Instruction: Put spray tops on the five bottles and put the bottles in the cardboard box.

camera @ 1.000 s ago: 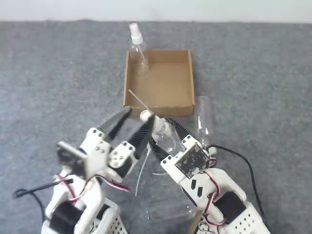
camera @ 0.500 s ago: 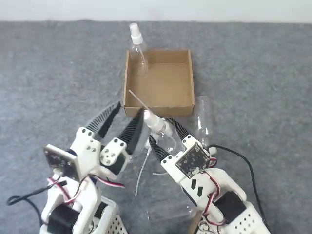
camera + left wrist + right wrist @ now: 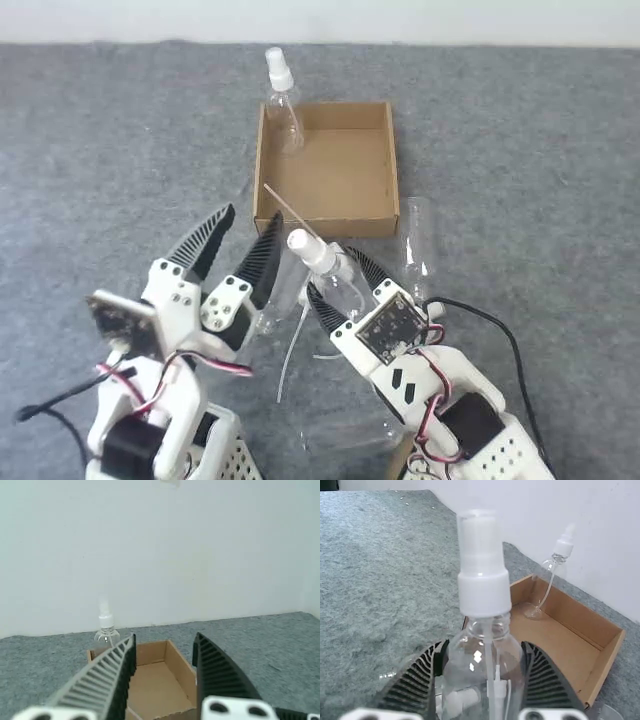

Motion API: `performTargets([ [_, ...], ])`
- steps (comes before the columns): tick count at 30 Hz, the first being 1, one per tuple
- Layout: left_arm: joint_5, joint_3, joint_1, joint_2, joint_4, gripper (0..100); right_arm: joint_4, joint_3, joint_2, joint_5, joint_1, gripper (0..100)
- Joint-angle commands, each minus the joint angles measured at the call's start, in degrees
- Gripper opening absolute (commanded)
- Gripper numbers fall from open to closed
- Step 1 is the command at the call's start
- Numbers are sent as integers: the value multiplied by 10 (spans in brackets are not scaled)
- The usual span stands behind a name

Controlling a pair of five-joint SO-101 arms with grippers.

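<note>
- Jaws of the right gripper [image 3: 341, 286] pinch a clear bottle [image 3: 481, 660] at its shoulder, one ribbed finger on each side. Its white spray top [image 3: 480, 575] sits on the neck, and the bottle tilts toward the near wall of the cardboard box [image 3: 326, 226].
- Part open with nothing between its jaws, the left gripper [image 3: 243, 232] hangs just beside the held bottle. It is raised off the grey table [image 3: 120, 150] and aimed at the box's near left corner.
- Both arms come in from the near edge, side by side, their fingers close together but apart.
- A capped bottle [image 3: 283, 112] stands upright in the box's far left corner, and bare cardboard floor shows across the other corners.
- An uncapped bottle [image 3: 418, 250] lies on the table just beside the box's near right corner, close to the right arm.
- A lying bottle [image 3: 350, 428] rests near the arm bases.
- Open grey table stretches wide on either side of the box.
</note>
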Motion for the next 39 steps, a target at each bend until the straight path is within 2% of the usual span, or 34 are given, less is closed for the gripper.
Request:
performTargets([
  [1,0,4,-2,-10,-2,170,1,-11,-17,6,6,80],
  [16,-4,51,2,-10,-3,170,-1,-11,-17,8,6,80],
  [19,-27,53,9,-10,-3,170,0,-11,-17,8,6,80],
  [25,-81,65,67,-10,2,170,4,-11,-17,9,6,80],
  [39,-89,68,69,-10,1,170,5,9,-17,102,6,80],
])
